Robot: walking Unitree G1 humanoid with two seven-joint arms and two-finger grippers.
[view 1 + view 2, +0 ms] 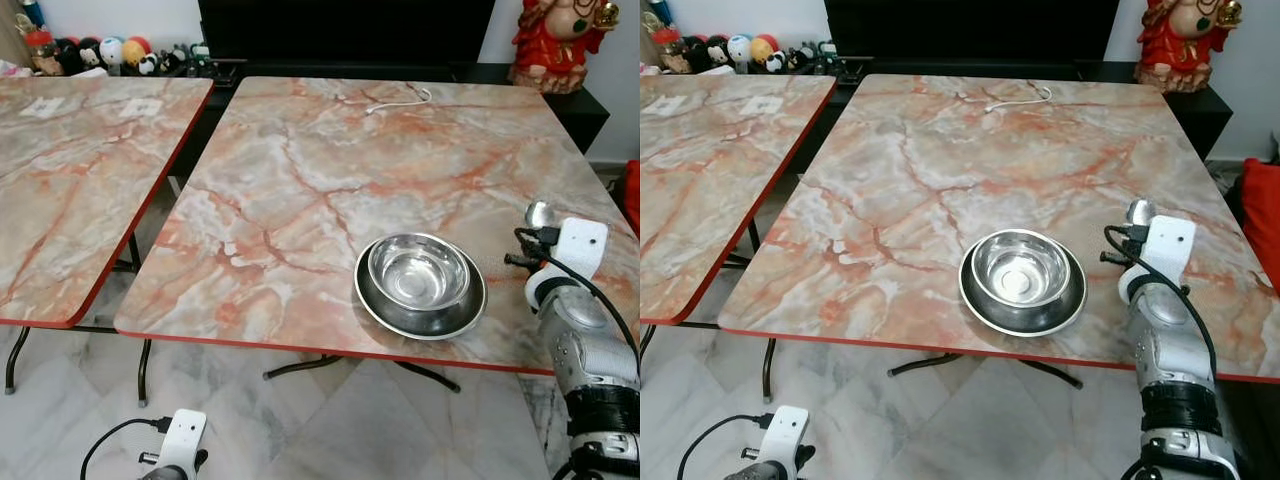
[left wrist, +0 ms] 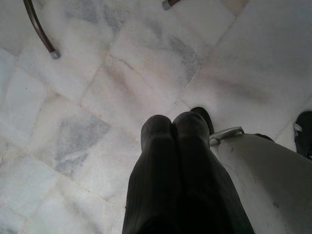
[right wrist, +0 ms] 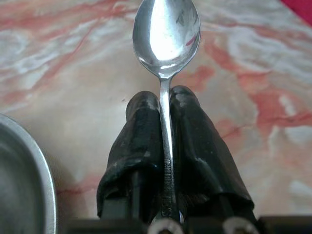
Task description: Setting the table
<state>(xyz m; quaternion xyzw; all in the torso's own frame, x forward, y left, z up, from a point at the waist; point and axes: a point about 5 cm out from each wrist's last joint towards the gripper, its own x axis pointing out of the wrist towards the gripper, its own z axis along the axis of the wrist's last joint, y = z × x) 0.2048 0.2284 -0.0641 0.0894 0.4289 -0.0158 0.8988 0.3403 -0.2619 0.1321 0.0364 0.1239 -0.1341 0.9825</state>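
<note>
right hand (image 3: pixel 165 114): pinching spoon (image 3: pixel 165 36) | beside bowl (image 1: pixel 418 271), probably above table (image 1: pixel 300 180) | left hand (image 2: pixel 173 129): closed, empty

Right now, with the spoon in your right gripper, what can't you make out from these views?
- Spoon: handle visible between the right gripper fingers, right wrist view; whether it touches the table is unclear.
- Plate: its centre is covered by the bowl, eye views.
- Bowl rim: cut off by the right wrist view's edge.
- Left gripper: shut over the floor; arm base cropped.
</note>
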